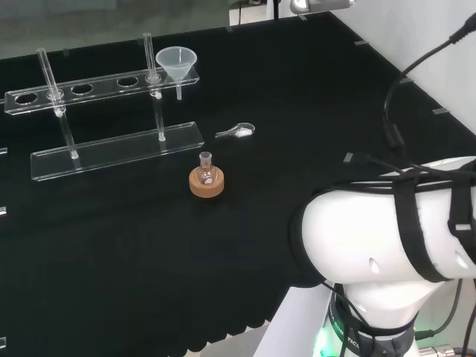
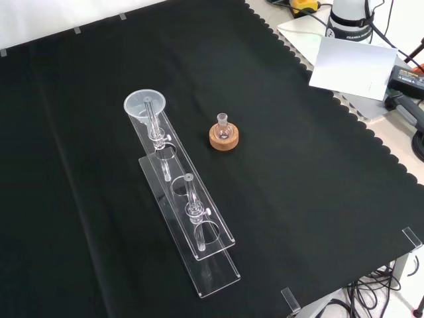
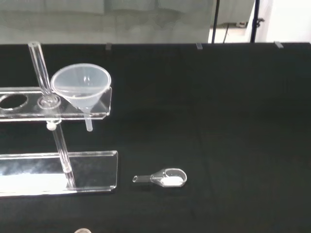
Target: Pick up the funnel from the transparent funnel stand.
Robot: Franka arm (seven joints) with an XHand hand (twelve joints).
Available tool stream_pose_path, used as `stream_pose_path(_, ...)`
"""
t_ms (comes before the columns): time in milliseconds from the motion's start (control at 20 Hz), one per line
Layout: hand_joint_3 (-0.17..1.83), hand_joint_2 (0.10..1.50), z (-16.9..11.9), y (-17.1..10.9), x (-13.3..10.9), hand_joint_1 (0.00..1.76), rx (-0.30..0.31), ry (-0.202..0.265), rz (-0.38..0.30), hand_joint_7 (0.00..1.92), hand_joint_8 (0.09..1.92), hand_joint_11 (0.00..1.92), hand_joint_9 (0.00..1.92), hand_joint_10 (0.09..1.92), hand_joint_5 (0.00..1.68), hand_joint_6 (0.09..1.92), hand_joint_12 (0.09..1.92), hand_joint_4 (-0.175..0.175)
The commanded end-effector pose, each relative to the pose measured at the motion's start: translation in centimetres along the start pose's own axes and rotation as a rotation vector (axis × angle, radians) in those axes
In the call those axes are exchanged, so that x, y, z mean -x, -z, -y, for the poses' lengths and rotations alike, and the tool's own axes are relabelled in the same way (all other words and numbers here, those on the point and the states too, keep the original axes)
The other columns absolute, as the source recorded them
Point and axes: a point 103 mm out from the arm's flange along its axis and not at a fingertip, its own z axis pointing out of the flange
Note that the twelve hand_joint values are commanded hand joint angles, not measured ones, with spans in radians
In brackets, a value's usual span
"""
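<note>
Funnel (image 1: 177, 62) sits in the end hole of the transparent funnel stand (image 1: 111, 152), the hole at the stand's right end in the head view, cone up, stem hanging thru below the upper shelf, w/ an upright rod just beside its rim. Stand runs along the far part of the black cloth (image 1: 245, 223), toward the far edge in the head view; other holes in the upper shelf look empty, second rod near the opposite end. Just off the stand's base, a small clear scoop (image 1: 238, 132) w/ a bit of white powder lies flat on the cloth. Nearer the middle, a little round-bottom flask (image 1: 206, 172) on its cork ring (image 1: 207, 183), apart from the stand. Can't tell the hand's state, open or curled, but the reach looks not yet begun. Risks from here, my read: funnel is clear plastic, light, only resting in its hole, so a sideways nudge could tip it or jam the stem against the hole rim; fingers may knock the rod right next to it and rock the whole stand; lifting at an angle could drag the stand along; a low approach could sweep the scoop and spill powder.
</note>
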Motion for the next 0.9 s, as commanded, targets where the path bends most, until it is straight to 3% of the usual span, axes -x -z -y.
stream_pose_path(50, 0.04, 1.32, -3.6, -1.9, 0.5, 0.0, -0.037, -0.02, -0.007, 0.0, 0.3, 0.04, 0.07, 0.65, 0.19, 0.09, 1.37, 0.037)
stream_pose_path(500, 0.03, 1.29, -13.1, -4.4, 0.0, 0.0, -0.074, 0.09, -0.041, 0.03, 0.34, 0.04, 0.1, 0.65, 0.19, 0.09, 1.39, 0.037)
stream_pose_path(750, 0.02, 1.26, -17.6, -6.6, -1.6, 0.05, -0.115, 0.146, -0.099, 0.04, 0.38, 0.03, 0.12, 0.65, 0.19, 0.09, 1.41, 0.036)
stream_pose_path(900, 0.01, 1.24, -19.4, -7.8, -3.1, 0.09, -0.14, 0.175, -0.086, 0.04, 0.4, 0.03, 0.13, 0.65, 0.19, 0.09, 1.41, 0.036)
